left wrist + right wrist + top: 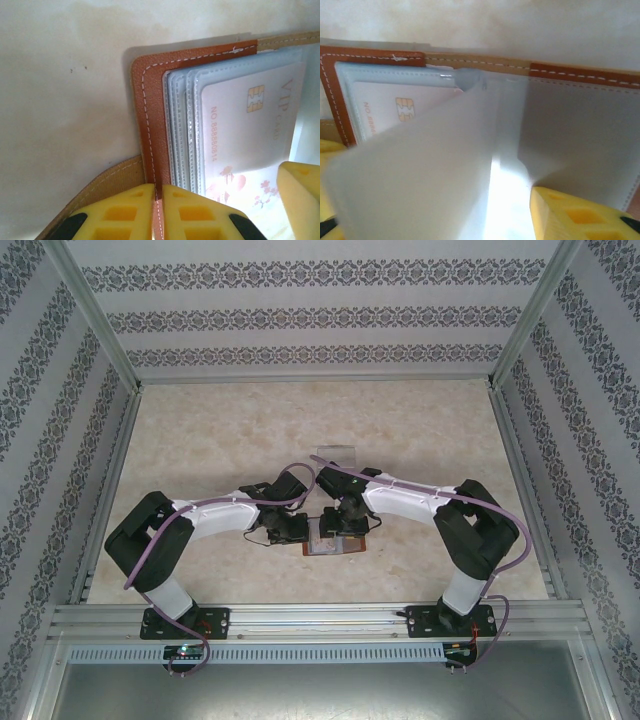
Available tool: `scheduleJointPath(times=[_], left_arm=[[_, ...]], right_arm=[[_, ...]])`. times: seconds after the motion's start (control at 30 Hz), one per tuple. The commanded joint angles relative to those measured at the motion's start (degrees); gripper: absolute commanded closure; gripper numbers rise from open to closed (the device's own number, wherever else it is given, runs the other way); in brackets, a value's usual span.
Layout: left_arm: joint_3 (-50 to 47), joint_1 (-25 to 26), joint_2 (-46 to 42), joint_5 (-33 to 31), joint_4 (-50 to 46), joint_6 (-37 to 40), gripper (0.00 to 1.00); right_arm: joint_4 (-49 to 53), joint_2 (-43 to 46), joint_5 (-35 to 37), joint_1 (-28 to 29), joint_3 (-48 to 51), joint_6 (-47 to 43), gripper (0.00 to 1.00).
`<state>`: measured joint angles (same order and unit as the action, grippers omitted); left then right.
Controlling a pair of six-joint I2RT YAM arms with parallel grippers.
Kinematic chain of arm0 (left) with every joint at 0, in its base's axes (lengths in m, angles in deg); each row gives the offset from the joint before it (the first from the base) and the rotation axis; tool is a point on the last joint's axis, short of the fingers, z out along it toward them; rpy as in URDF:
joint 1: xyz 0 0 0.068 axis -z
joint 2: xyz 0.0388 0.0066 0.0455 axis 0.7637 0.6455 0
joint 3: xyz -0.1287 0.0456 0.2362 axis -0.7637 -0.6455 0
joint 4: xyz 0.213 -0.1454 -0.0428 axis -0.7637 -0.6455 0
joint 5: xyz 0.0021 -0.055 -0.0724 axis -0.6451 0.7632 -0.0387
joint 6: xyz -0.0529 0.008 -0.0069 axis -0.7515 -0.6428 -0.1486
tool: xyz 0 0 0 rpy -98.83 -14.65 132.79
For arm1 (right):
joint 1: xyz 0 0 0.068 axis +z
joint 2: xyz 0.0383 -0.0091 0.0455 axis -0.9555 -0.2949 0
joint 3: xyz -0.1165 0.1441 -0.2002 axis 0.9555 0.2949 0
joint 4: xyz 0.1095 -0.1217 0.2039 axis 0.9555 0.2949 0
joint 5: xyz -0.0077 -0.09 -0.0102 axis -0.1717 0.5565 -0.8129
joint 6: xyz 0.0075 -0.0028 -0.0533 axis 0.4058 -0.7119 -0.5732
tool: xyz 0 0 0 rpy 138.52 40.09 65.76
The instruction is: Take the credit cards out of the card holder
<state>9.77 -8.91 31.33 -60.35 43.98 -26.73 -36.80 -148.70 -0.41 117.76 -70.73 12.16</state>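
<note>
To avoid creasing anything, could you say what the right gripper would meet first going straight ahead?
Probably the raised clear sleeve standing inside the open right gripper, then the card holder behind it; depth is unclear.

A pale beige, marble-patterned flat table [220, 430] spans the space between patterned walls. Near its front centre, a small reddish-brown leather card holder [340, 546] lies open, flat on the surface. Farther back, apart from it, stands a small clear acrylic stand [335, 452].
</note>
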Motion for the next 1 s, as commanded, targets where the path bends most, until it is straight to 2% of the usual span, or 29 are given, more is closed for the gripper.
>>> scheduleJointPath(times=[0.0, 0.4, 0.97], left_arm=[[0.29, 0.73, 1.08, 0.79, -0.18, 0.31, 0.87], [0.62, 0.71, 1.44, 0.91, -0.03, 0.32, 0.86], [1.25, 0.71, 1.96, 1.02, -0.56, 0.39, 0.86]], right_arm=[[2.32, 2.49, 2.54, 0.38, -1.08, -0.93, 0.48], [2.98, 4.89, 3.23, -0.59, 0.69, -1.17, 0.61], [3.21, 7.26, 4.15, -2.48, 4.26, -2.08, 0.70]])
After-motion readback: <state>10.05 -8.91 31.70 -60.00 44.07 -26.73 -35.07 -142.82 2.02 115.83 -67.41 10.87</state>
